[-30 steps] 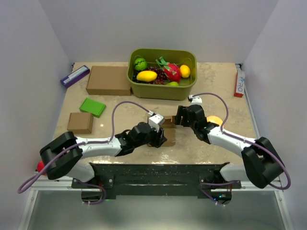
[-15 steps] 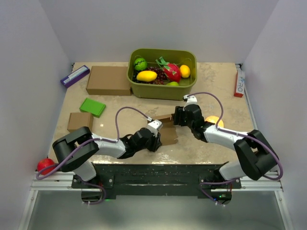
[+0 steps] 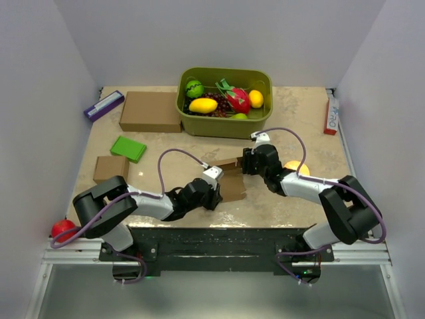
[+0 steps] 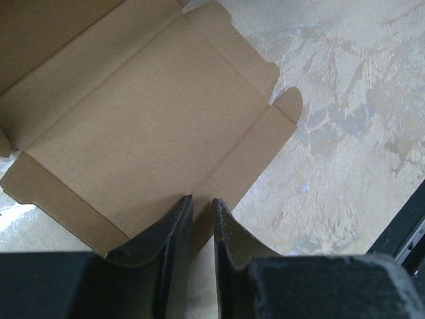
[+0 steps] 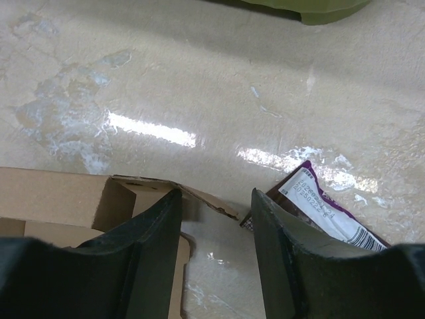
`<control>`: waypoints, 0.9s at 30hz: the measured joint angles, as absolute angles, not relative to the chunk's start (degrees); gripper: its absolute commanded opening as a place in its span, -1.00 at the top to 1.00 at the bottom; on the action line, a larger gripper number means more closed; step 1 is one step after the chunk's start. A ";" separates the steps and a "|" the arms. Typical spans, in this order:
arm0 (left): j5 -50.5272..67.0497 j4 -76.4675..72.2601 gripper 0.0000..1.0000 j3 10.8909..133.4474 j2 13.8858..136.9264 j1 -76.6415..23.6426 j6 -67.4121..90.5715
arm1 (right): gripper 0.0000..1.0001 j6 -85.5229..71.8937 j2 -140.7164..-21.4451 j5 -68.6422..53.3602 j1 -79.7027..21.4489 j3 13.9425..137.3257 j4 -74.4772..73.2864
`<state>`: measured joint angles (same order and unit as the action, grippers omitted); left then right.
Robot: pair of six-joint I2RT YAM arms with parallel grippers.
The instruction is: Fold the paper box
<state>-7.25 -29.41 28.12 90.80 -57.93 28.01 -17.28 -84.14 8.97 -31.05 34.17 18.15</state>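
The paper box (image 3: 231, 181) lies mid-table between both grippers, a flat brown cutout with one far flap raised. The left wrist view has it spread open (image 4: 153, 119), crease lines and tabs showing. My left gripper (image 3: 214, 189) (image 4: 201, 199) sits at its near edge, jaws a narrow gap apart over the edge flap. My right gripper (image 3: 247, 164) (image 5: 214, 198) is open at the box's far right corner. Its left finger (image 5: 156, 226) is against the raised wall (image 5: 60, 196), and a ragged flap tip (image 5: 206, 199) pokes between the fingers.
A green bin (image 3: 255, 121) of fruit stands at the back. A large brown carton (image 3: 151, 111), green block (image 3: 128, 148) and small brown carton (image 3: 111, 169) lie left. An orange fruit (image 3: 297, 166) and a purple-white packet (image 5: 319, 199) sit by the right gripper. A red ball (image 3: 63, 229) rests off the table's left.
Both grippers' jaws have narrowed. The left arm drew back and its gripper settled at the box's near edge. The right gripper edged left onto the far corner.
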 measured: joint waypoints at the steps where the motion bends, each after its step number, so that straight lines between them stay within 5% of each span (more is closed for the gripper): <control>1: -7.27 -29.41 0.53 28.12 90.80 -57.93 28.01 | 0.18 -16.91 -84.16 8.69 -31.05 34.17 18.15; 13: -7.97 -29.58 0.55 28.95 91.81 -57.93 27.99 | 0.88 -14.02 -83.18 4.60 -31.05 33.08 20.75; 27: -9.78 -25.34 0.59 34.63 95.11 -57.93 27.99 | 0.99 -14.46 -81.97 1.85 -31.09 34.09 16.71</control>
<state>-9.78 -25.34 34.63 95.11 -57.93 27.99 -14.46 -81.97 1.85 -31.09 34.09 16.71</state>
